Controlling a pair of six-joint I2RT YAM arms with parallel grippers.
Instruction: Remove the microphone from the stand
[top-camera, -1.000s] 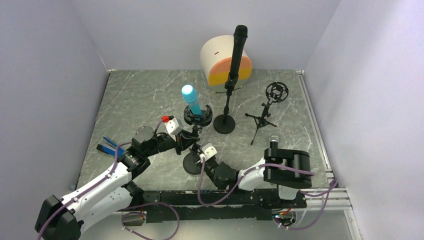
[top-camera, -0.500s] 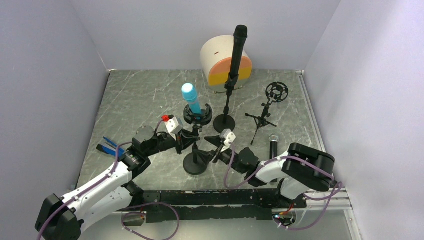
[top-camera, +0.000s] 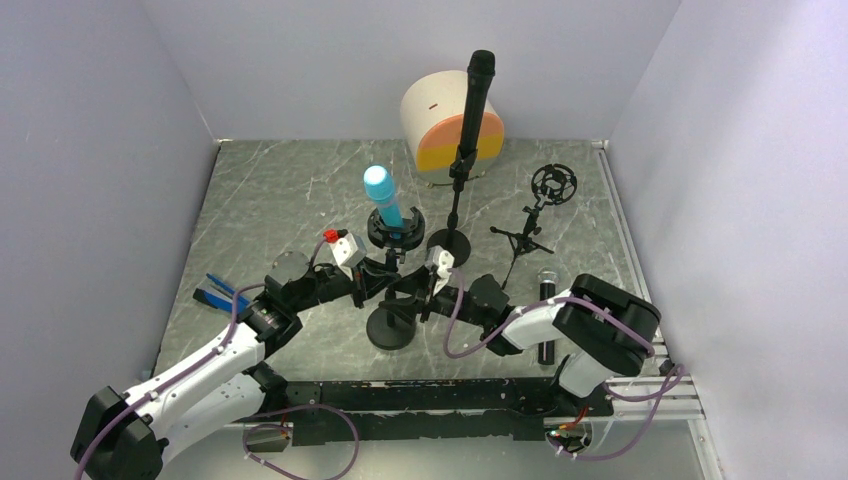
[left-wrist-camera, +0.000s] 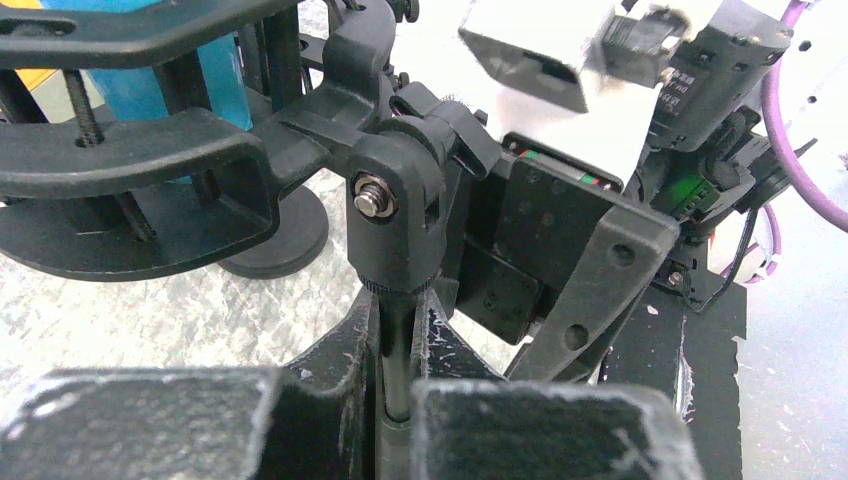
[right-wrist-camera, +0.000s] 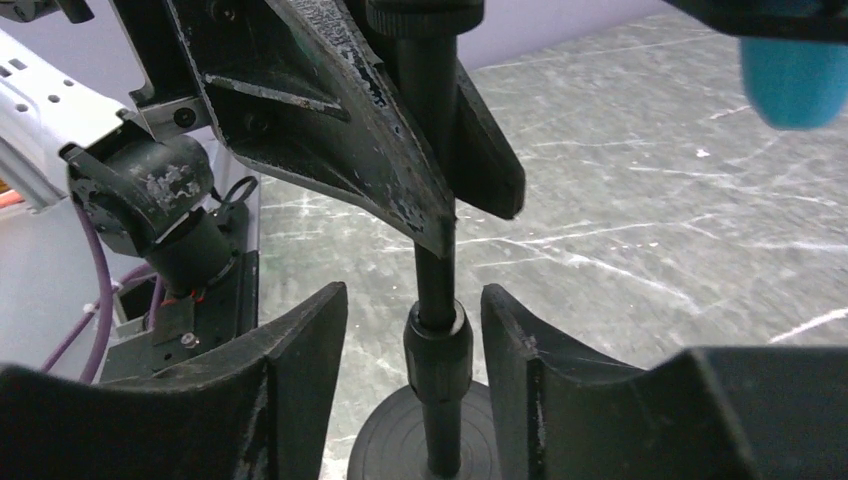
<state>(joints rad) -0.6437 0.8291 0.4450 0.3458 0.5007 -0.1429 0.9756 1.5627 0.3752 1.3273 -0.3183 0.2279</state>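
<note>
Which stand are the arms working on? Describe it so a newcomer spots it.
Start at the white-and-orange cylinder at the back. In front of it is a tall stand with a black microphone; just nearer, to the left, is the short round-based stand. It alone holds a blue microphone, tilted in a ring mount.

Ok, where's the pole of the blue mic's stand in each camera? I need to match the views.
Top external: the stand pole is lower centre, where the two arms meet.
Left wrist: bottom centre, upright between the fingers of the left pincer.
Right wrist: centre, between the open fingers of the right pincer.
Shared landmark: the blue microphone.
</note>
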